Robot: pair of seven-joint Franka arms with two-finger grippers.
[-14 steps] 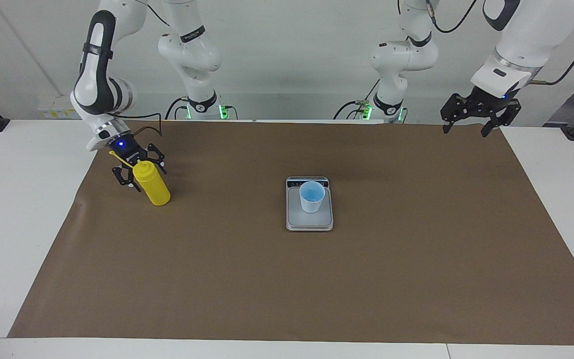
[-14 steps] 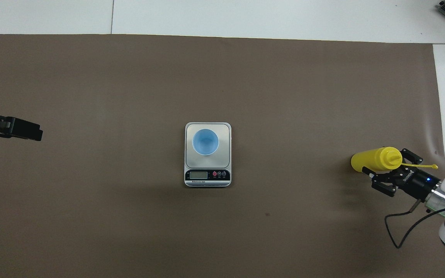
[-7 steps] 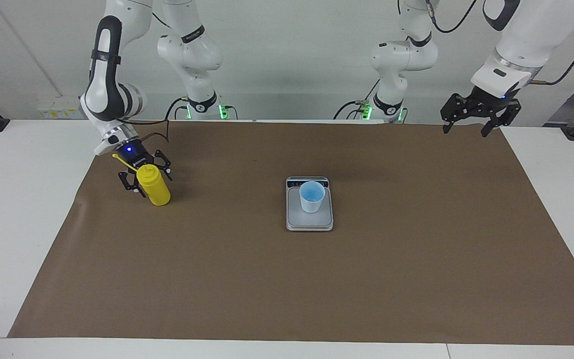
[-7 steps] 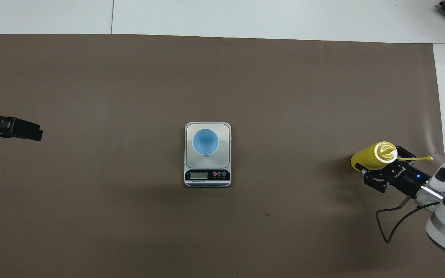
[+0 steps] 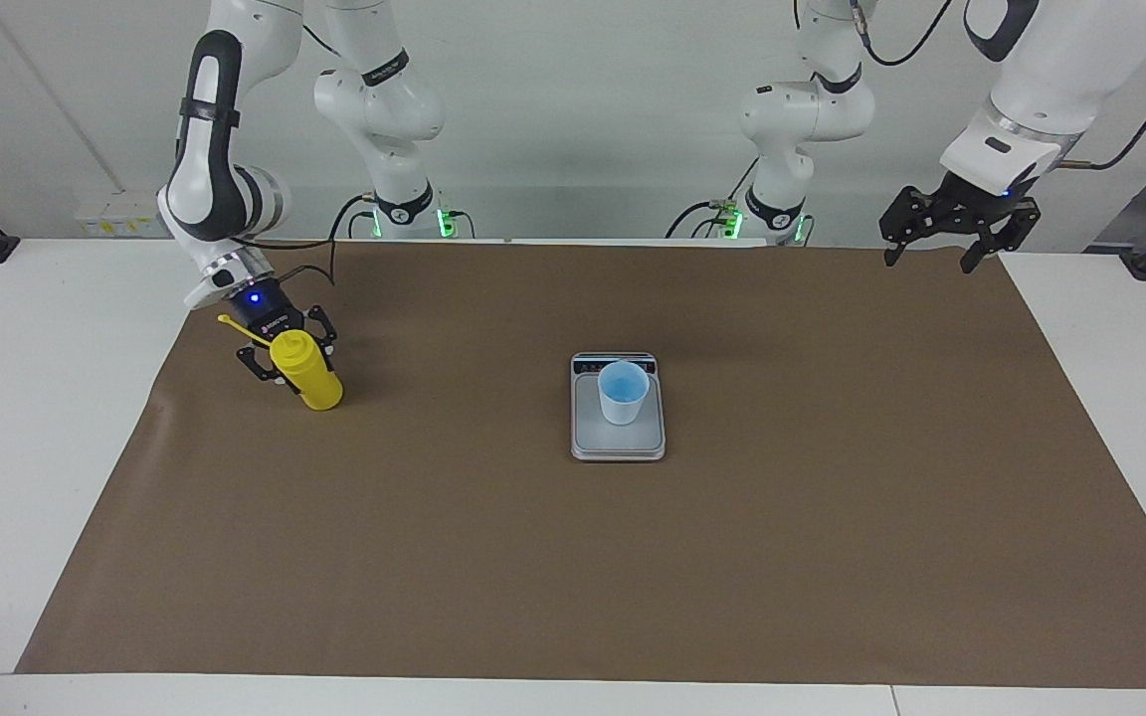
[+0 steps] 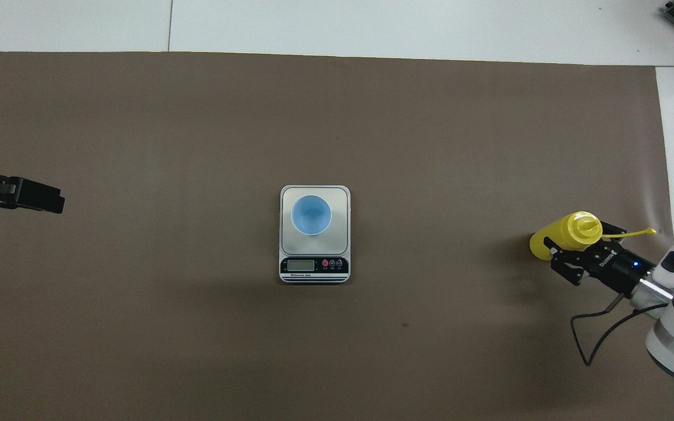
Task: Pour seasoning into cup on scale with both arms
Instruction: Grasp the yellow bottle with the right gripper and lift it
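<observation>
The yellow seasoning bottle point(image 5: 311, 380) point(image 6: 556, 238) stands tilted on the brown mat toward the right arm's end, its base on the mat and its cap strap point(image 6: 641, 233) sticking out sideways. My right gripper point(image 5: 290, 356) point(image 6: 586, 248) is closing on the bottle's upper part, a finger on each side. The pale blue cup point(image 5: 623, 392) point(image 6: 311, 214) stands upright on the silver scale point(image 5: 618, 444) point(image 6: 313, 266) at mid-table, the display end nearer to the robots. My left gripper point(image 5: 929, 261) point(image 6: 50, 202) hangs open and waits over the mat's edge at the left arm's end.
The brown mat point(image 5: 573, 557) covers most of the white table point(image 5: 36, 398). A black cable point(image 6: 597, 339) loops off the right wrist over the mat. Nothing else stands between the bottle and the scale.
The right gripper has closed in on the bottle, and the bottle still leans strongly. The left arm, cup and scale have not moved.
</observation>
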